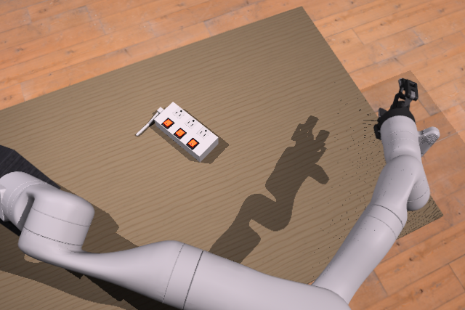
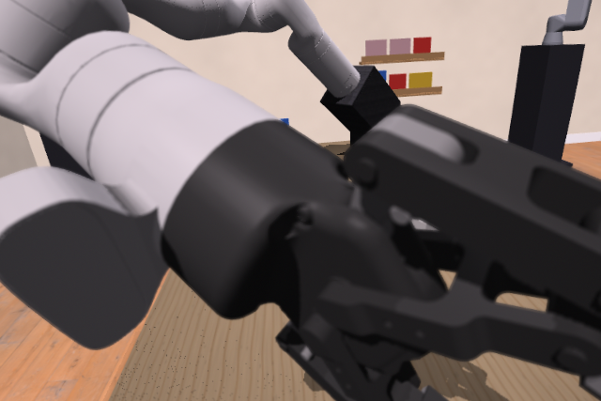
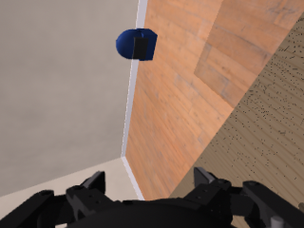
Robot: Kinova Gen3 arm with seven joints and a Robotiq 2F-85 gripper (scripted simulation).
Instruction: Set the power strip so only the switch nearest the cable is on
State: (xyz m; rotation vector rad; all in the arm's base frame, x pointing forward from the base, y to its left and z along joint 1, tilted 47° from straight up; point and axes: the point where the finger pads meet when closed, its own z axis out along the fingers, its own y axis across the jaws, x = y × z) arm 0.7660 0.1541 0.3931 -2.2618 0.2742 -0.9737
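A white power strip (image 1: 186,131) lies flat on the brown table, right way up, in the top view. Its short grey cable (image 1: 146,125) sticks out at the left end. Three orange-red switches sit in a row along its near side: one nearest the cable (image 1: 167,123), a middle one (image 1: 180,133) and a far one (image 1: 192,143). All three look lit alike. My gripper (image 1: 408,88) is open and empty, far to the right beyond the table's right edge, pointing away from the strip. It fills the exterior view (image 2: 437,260). The wrist view shows only floor, wall and the table edge.
The arm's base stands at the table's left side, and its links run along the front edge. A black pedestal with another robot arm and a wall shelf with coloured blocks (image 2: 403,64) stand behind. A blue object (image 3: 137,44) stands on the floor by the wall.
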